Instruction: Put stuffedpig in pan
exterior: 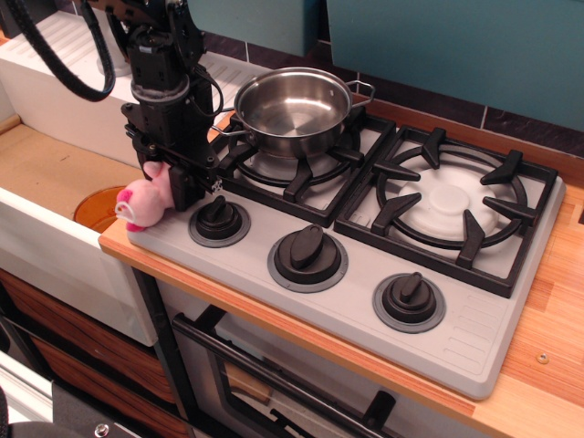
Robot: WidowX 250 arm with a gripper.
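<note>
The stuffedpig (139,204), a small pink plush, is at the front left corner of the stove. Its head and snout stick out to the left. My gripper (169,187) has come down on it from above and its black fingers (185,187) are closed around the pig's body, which they partly hide. The pan (292,108), a shiny steel pot with two loop handles, stands empty on the back left burner, just right of and behind the gripper.
Three black knobs run along the stove front (219,219) (307,255) (409,299). The right burner grate (447,203) holds nothing. To the left is a sink with an orange dish (96,205), and a white drainer (55,82) sits behind it.
</note>
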